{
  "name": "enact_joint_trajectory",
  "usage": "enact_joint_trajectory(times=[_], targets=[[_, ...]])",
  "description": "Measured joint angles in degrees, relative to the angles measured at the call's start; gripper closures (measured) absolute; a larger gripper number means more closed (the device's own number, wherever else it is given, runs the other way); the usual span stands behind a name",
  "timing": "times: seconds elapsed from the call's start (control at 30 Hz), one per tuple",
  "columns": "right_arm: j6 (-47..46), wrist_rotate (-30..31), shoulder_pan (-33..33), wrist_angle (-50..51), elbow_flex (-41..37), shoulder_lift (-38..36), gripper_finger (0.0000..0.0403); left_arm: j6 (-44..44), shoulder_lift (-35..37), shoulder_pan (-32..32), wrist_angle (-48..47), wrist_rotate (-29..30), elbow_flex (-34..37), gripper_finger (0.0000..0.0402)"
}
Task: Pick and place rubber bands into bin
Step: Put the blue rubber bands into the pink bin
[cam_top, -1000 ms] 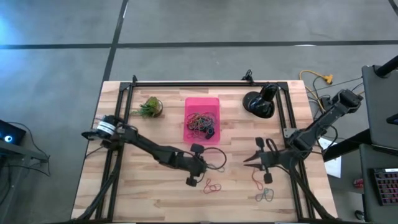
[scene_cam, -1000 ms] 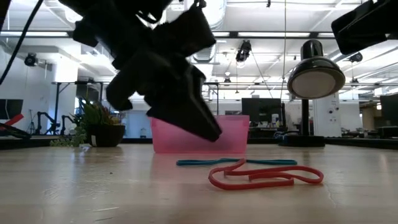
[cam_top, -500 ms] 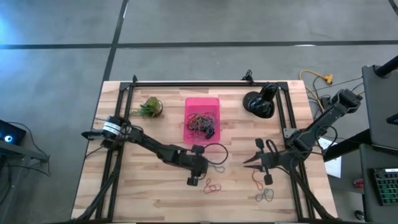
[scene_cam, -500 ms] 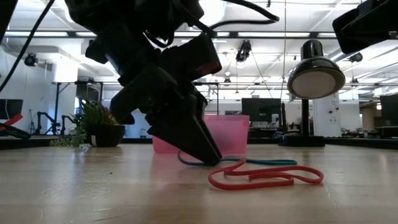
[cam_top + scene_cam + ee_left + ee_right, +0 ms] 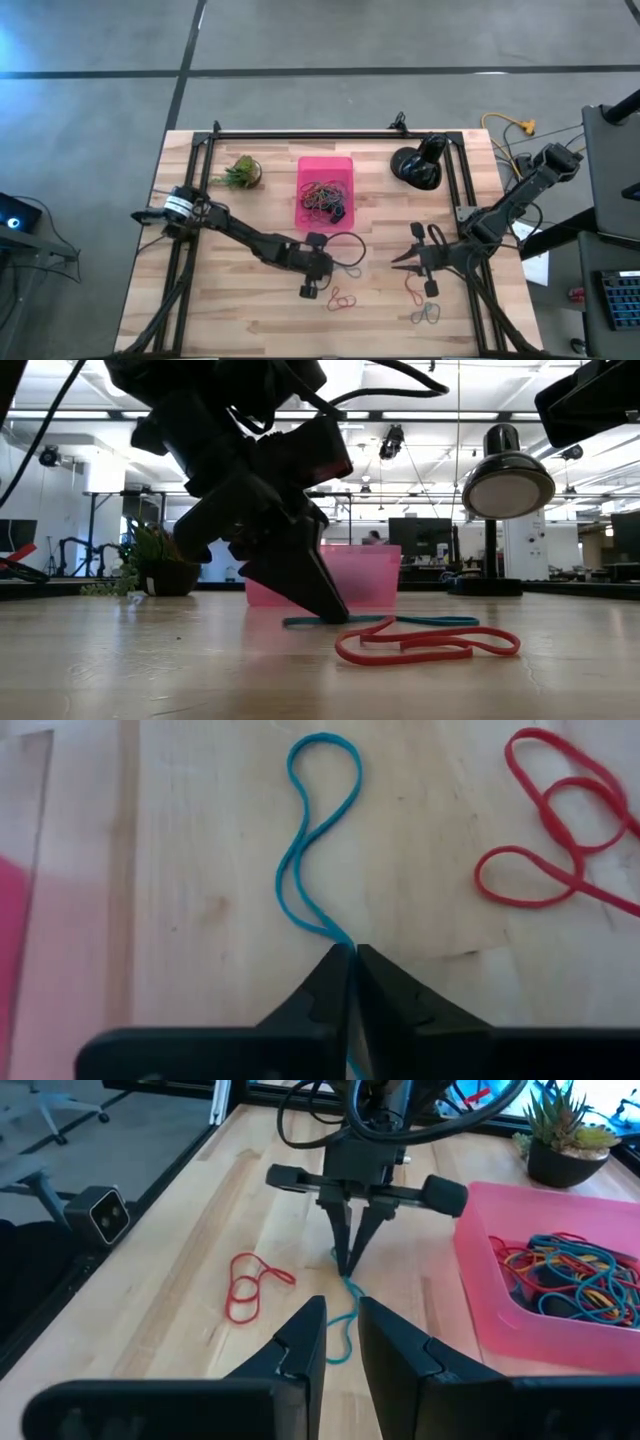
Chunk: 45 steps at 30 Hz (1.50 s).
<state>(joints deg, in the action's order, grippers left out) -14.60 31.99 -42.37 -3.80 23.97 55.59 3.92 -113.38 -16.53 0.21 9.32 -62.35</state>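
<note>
Progress: you are well into the job, judging by the pile already in the pink bin (image 5: 325,167); a handful of rubber bands are not yet in it.

Bin contents: a tangle of rubber bands (image 5: 565,1275) in blue, red, orange and yellow lies in the half of the bin nearer the arms. The far half looks bare.

Bin position: it sits near the far middle of the table (image 5: 250,310), between the small plant (image 5: 240,172) and the black lamp (image 5: 418,163).

Left gripper (image 5: 351,955): down at the wood on the near side of the bin, its fingers pinched together on one end of a blue band (image 5: 318,830). The rest of that band lies flat on the table, so you have a grip but no lift yet.

Left on the table, centre: a red band (image 5: 341,298), twisted into loops, just beside the blue one and not touching the gripper.

Left on the table, right side: another red band (image 5: 413,289) and a grey one (image 5: 428,315), both close to the right gripper.

Right gripper (image 5: 341,1323): waits above the table near those two bands, fingers slightly apart, holding nothing.

Your count: by my reading, four bands to go, the blue one included.
</note>
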Motion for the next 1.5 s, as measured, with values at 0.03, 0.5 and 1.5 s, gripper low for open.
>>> enact_joint_trajectory(times=[0.03, 0.5, 1.5], targets=[[-0.2, 0.0, 0.0, 0.0, 0.0, 0.0, 0.0346, 0.0, 0.0, 0.0, -0.1, 0.7, 0.0, 0.0399], [-0.4, 0.0, 0.0, 0.4, 0.0, 0.0, 0.0346, -0.4, 8.2, -3.0, -10.1, 21.4, 0.7, 0.0402], [-0.9, 0.1, 0.0, 0.2, -0.1, 0.0, 0.0346, -14.4, 21.2, 13.7, -9.8, 20.9, 0.8, 0.0401]])
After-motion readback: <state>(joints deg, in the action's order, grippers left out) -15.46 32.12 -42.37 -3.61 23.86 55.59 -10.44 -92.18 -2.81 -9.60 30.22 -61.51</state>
